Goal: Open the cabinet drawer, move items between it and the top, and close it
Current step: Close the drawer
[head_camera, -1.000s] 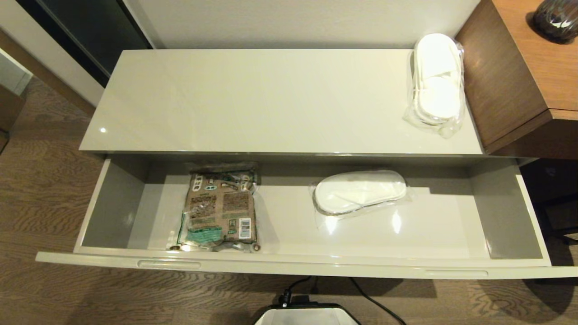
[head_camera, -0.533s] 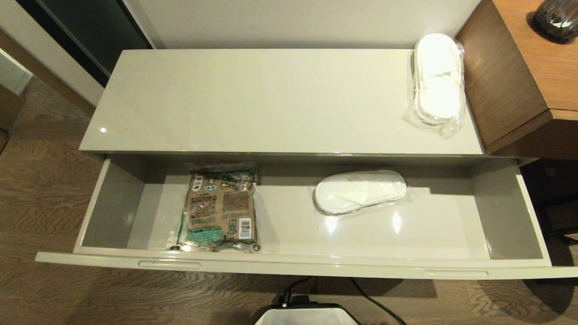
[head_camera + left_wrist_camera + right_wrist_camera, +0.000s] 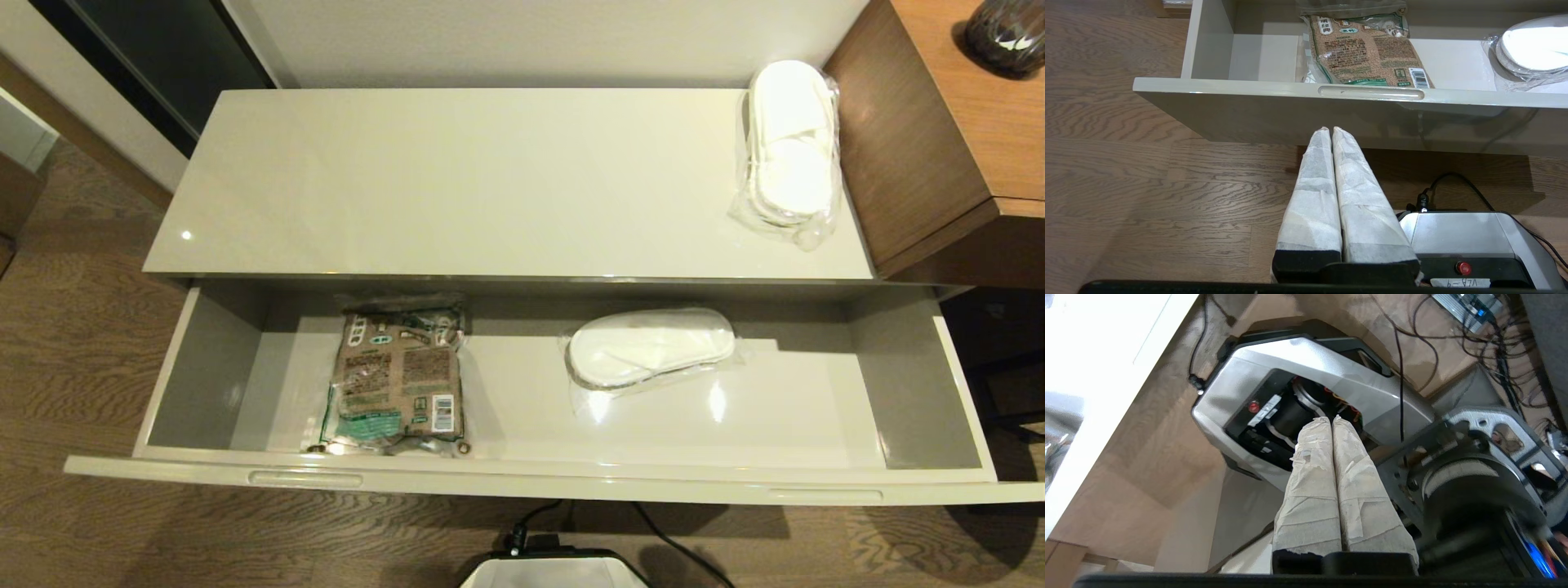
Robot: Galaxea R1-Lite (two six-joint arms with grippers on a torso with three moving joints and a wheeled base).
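The cabinet drawer [image 3: 522, 482] stands pulled fully out below the top [image 3: 490, 180]. Inside it lie the brown-and-green pouch [image 3: 397, 380] at the left and one pack of wrapped white slippers [image 3: 649, 349] in the middle. A second wrapped slipper pack [image 3: 790, 147] rests at the right end of the top. No tissue pack shows. My left gripper [image 3: 1330, 130] is shut and empty, low in front of the drawer's left handle slot [image 3: 1371, 92]. My right gripper [image 3: 1331, 419] is shut and empty, down by the robot base. Neither arm shows in the head view.
A brown wooden desk [image 3: 939, 122] butts against the cabinet's right end, with a dark vase [image 3: 1006, 33] on it. The robot base [image 3: 553, 570] and its black cable [image 3: 678, 543] lie on the wood floor under the drawer front. A wall runs behind the cabinet.
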